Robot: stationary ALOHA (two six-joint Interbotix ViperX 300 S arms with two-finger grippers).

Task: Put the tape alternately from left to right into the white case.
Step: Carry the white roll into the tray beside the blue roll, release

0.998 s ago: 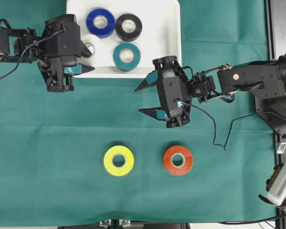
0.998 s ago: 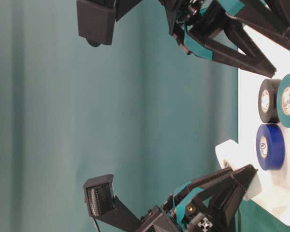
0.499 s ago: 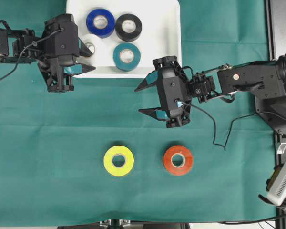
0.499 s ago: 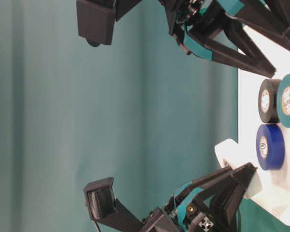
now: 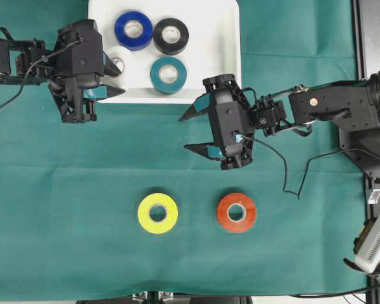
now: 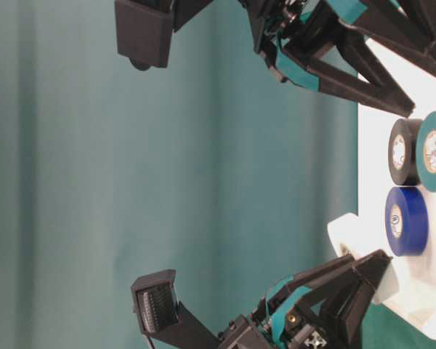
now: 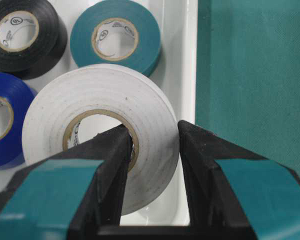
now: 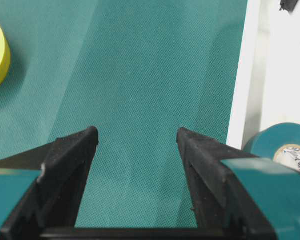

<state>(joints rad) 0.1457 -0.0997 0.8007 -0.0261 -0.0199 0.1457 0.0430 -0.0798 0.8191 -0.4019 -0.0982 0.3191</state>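
- left gripper (image 7: 150,145) is clamped on the white roll (image 7: 97,125): one finger goes thru the cardboard core, the other presses the outer face, so it's pinching the roll's wall
- white roll sits at the near-left corner of the white case (image 5: 225,76), over/inside the rim. In the table-level view it looks tilted and prob not lying flat, can't tell if its lower edge touches the case floor
- from overhead the white roll (image 5: 120,61) is partly hidden under the left gripper (image 5: 107,66), but a good part shows
- 3 more rolls lie flat in the case: blue roll (image 5: 133,30) at the back left, black roll (image 5: 171,35) right beside it, teal roll (image 5: 168,75) nearer the front edge, just below the black one
- in the left wrist cam the teal roll (image 7: 115,40) is just behind the white one, black roll (image 7: 22,35) and blue roll (image 7: 2,120) off to the left
- right gripper (image 5: 196,130) hangs over bare green cloth (image 5: 69,190) just in front of the case's front right corner, fingers spread wide w/ nothing between them
- right wrist cam confirms it: right gripper (image 8: 137,140) has only cloth in the gap
- yellow roll (image 5: 158,213) and red-orange roll (image 5: 236,213) lie flat on the cloth, near each other but apart, well away from the case, yellow on the left
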